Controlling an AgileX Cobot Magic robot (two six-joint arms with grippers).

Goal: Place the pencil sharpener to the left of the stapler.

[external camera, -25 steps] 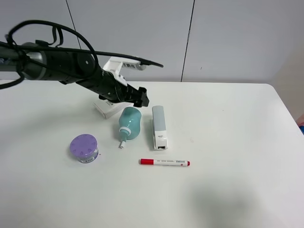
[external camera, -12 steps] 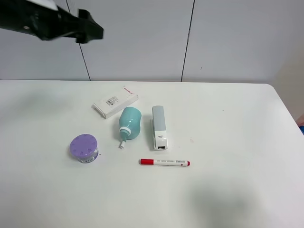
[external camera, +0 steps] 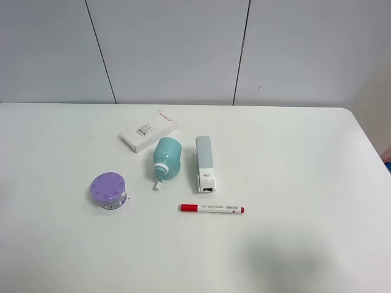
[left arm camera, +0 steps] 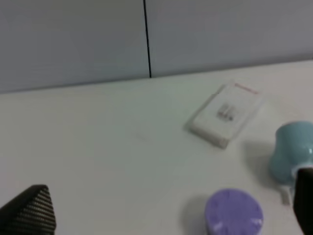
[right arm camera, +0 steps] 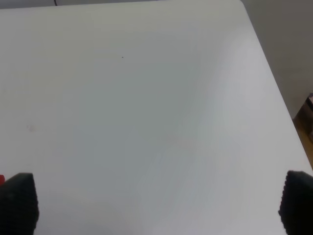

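Judging it done: sharpener (external camera: 167, 158) lay just left of stapler (external camera: 205, 163); I had both end effectors spread, empty.

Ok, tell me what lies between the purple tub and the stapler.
The pencil sharpener lies between the purple tub and the stapler, seen in the exterior high view.

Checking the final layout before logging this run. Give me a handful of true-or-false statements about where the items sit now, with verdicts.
1. The pencil sharpener lies left of the stapler in the high view. True.
2. The red marker rests on top of the stapler. False: it lies on the table, nearer the camera than the stapler and apart from it.
3. The purple tub stands left of the sharpener. True.
4. The left gripper is shut on the sharpener. False: its fingers are wide apart and hold nothing.
5. The white box lies right of the stapler. False: it lies left, towards the wall.
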